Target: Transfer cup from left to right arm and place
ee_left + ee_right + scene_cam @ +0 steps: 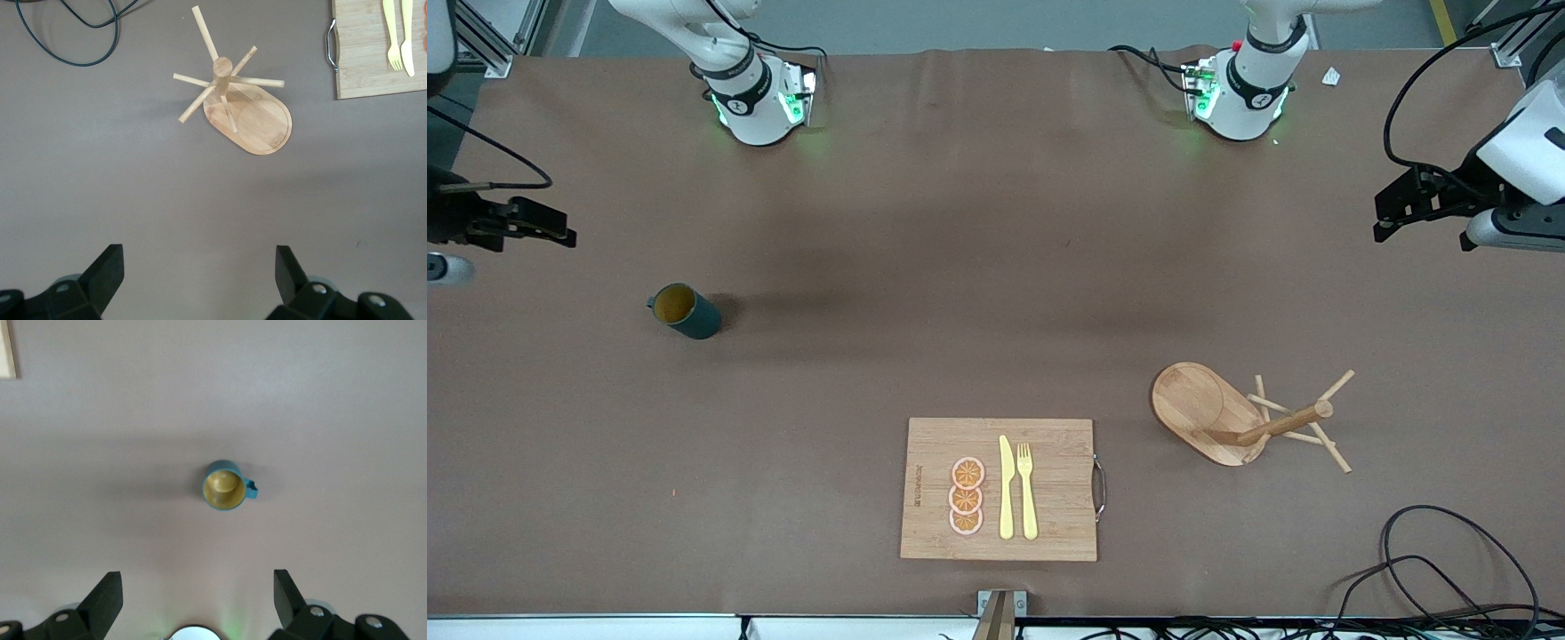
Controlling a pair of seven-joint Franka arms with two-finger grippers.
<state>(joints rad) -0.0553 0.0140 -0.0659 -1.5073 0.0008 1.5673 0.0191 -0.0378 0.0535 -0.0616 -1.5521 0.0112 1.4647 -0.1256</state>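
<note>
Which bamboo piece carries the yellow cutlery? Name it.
The rectangular cutting board, with the knife and fork on it; the oval-based mug tree holds nothing.

Cup (223,485) upright on table (347,400), fingers (107,597) spread

A brown mat (996,293) is spread across the whole table. Grey floor is seen at twelve o'clock, aluminium framing (480,49) at eleven, and black cables (1449,569) at five o'clock.
</note>
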